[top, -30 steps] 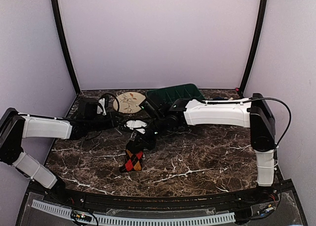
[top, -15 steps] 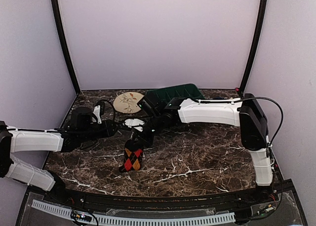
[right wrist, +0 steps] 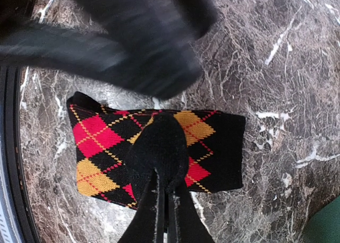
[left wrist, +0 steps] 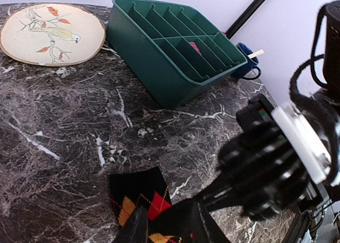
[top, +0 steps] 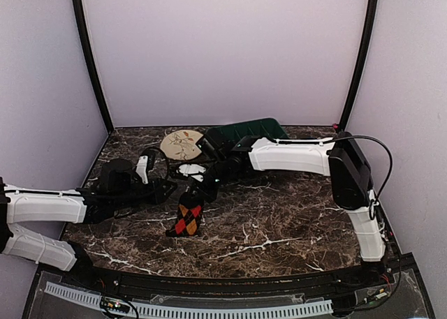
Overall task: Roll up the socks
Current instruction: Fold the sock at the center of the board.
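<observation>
One argyle sock (top: 185, 220) in clenched right end effector (top: 199, 195); left end effector (top: 166, 190) unclear; plate (top: 181, 144), tray (top: 244, 132) behind.

Dk marble tabletop (top: 293, 221), lilac walls (top: 223, 47)

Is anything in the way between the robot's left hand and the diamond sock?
No, nothing visible blocks it. The left gripper sits close beside the diamond sock, and the right gripper pinches that sock's black part.
</observation>
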Tool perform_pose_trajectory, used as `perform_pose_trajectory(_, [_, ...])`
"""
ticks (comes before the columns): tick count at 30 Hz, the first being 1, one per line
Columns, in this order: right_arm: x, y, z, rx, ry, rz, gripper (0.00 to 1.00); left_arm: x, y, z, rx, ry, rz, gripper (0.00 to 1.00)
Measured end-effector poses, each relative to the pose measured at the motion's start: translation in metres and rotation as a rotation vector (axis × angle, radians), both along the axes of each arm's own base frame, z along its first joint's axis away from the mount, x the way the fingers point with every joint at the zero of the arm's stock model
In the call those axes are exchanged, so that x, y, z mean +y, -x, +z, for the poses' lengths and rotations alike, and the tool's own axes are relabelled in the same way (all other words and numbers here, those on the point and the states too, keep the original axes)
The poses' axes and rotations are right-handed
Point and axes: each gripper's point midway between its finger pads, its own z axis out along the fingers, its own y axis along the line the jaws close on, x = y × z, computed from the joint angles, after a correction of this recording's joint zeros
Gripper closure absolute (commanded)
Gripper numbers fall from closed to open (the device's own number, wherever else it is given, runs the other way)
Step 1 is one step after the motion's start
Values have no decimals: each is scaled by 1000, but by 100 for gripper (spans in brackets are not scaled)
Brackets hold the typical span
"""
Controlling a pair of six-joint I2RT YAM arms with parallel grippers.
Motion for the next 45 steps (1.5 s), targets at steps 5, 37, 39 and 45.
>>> perform_pose_trajectory(5, [-4, -8, -5, 4, 7, -15, 100, -12, 12, -2, -12, -24, -54, 70])
perform_pose_trajectory(37, [0, -25, -13, 7, -15, -16, 100, -48, 73, -63, 129, -211, -270, 71])
perform_pose_trajectory(39, [0, -26, -12, 7, -16, -17, 100, -47, 74, -66, 135, -220, -269, 71])
perform_pose_trajectory(45, [-1, -28, -13, 9, -17, -19, 100, -45, 77, -74, 151, -248, -267, 71])
